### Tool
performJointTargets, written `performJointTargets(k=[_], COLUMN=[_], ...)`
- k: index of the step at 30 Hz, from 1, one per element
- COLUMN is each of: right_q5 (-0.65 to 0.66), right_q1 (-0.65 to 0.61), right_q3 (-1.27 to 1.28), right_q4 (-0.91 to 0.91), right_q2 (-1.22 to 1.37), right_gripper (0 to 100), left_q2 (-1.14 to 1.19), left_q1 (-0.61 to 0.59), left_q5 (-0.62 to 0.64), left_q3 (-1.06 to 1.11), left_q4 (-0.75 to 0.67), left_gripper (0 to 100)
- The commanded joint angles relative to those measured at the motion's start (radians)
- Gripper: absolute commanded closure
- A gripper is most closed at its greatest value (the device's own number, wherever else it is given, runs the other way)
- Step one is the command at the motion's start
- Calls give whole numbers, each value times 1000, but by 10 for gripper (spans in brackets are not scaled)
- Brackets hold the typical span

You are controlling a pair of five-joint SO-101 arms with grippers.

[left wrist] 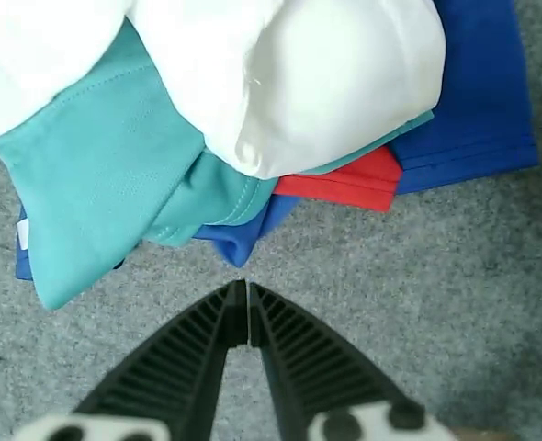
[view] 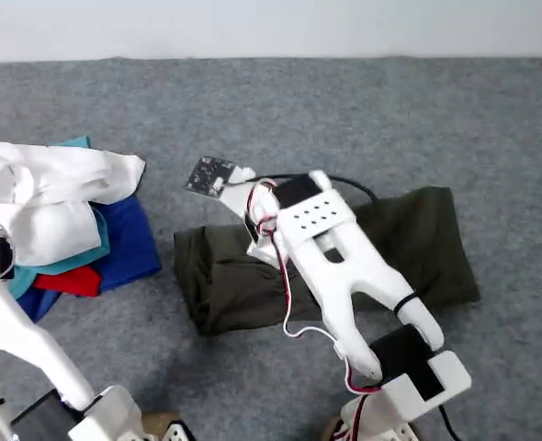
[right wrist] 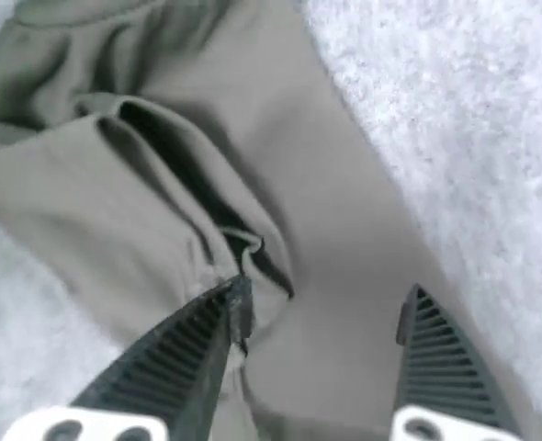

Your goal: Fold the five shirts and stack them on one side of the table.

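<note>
On the left of the grey tabletop (view: 363,110) lies a pile: a white shirt (view: 55,188) over a teal shirt (left wrist: 96,175), a red shirt (left wrist: 344,184) and a blue shirt (view: 129,241). The left jaws are clenched together, near the pile's edge without touching it. At the middle lies the olive shirt (view: 418,243), bunched; the right jaws stand released over it, one at a raised fold.

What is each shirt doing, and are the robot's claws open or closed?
olive shirt: lying bunched, apart from the others
white shirt: rumpled, on top of the teal one
teal shirt: under the white
red shirt: under the teal, edge showing
blue shirt: at the bottom
left gripper: shut, empty
right gripper: open over the olive shirt
</note>
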Motion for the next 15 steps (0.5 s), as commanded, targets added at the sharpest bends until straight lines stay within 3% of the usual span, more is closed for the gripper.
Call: performJointTargets(k=[1, 8, 15], right_q5=[-9, -9, -9], right_q1=[-19, -220, -288], right_q3=[-126, -143, -146], right_q4=[134, 308, 54], right_q2=[-5, 7, 157], right_gripper=[747, 873, 876], left_q2=[-38, -38, -40], left_q1=[-5, -5, -3], left_q5=[-9, -6, -3], left_q3=[-7, -7, -7], left_q4=[-8, -6, -6], left_gripper=[985, 985, 985])
